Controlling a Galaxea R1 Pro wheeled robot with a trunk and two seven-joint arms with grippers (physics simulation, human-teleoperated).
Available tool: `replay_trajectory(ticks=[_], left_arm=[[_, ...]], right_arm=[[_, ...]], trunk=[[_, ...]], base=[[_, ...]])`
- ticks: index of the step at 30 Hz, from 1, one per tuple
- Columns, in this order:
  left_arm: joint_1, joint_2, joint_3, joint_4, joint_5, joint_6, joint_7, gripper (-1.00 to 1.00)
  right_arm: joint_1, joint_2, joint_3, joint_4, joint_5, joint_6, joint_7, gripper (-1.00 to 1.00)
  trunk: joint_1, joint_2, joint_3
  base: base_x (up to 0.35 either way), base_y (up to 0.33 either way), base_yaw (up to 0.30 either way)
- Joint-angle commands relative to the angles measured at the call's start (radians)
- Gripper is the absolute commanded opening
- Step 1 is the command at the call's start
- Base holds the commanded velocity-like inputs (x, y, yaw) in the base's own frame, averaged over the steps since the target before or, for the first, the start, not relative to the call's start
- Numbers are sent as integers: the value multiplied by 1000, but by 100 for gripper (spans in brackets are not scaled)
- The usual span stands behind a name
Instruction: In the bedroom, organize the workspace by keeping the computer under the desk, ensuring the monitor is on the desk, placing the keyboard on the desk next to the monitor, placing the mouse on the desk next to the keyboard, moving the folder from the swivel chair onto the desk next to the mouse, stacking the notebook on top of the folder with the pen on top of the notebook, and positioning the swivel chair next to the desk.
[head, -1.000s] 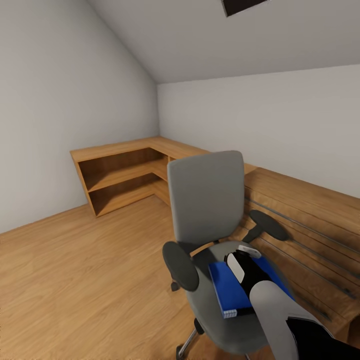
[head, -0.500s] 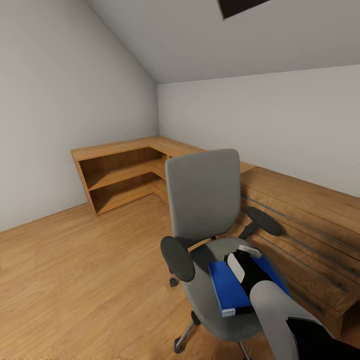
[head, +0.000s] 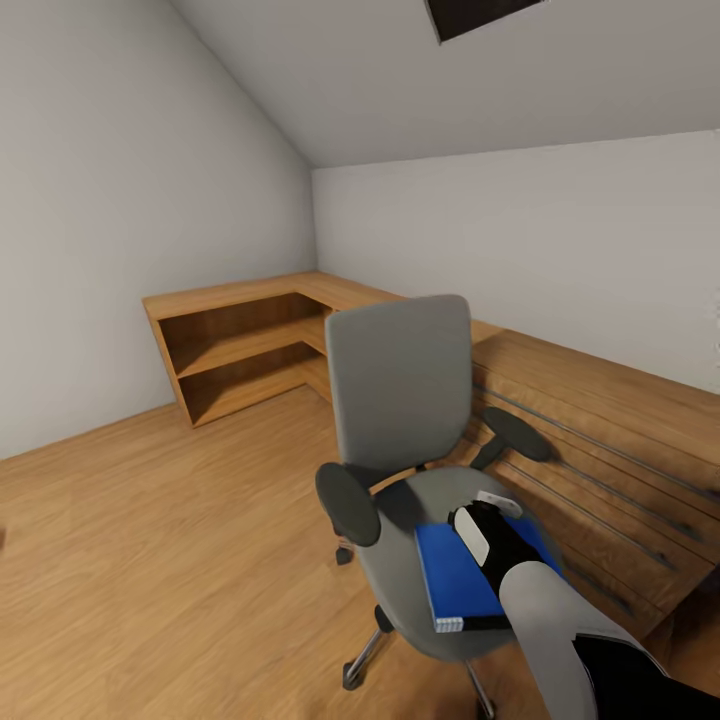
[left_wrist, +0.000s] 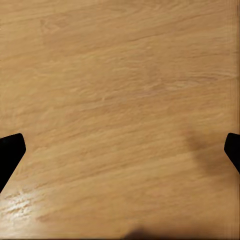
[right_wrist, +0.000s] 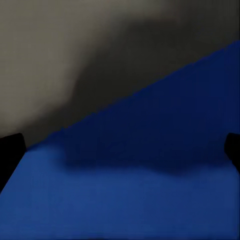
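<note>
The right hand (head: 492, 512) hangs released right over the folder (head: 455, 582) on the swivel chair (head: 400, 400) seat — the folder's long axis runs along that arm's reach, toward the chair back.

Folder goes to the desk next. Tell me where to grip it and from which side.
Judging by its pose, grip the folder at its near edge, where the white page edge lies short of the front of the swivel chair seat. Come from the front: it lies flat, so only that edge offers thickness. The right gripper hovers spread over it.
</note>
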Motion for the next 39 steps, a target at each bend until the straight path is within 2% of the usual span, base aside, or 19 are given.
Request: replay_trajectory(ticks=[1,35,39], left_arm=[[0,0,-1,0,2,-4,0,100],[0,0,-1,0,2,-5,1,100],[0,0,-1,1,2,-5,2,100]], right_arm=[[1,0,-2,13,-10,4,-7,100],[1,0,-2,13,-12,4,-7,100],[1,0,-2,12,-12,4,-8,100]], trunk=[[0,0,-1],[0,0,-1],[-16,28,11]], base=[[-86,-38,0],[-32,-3,0],[-1,0,0]])
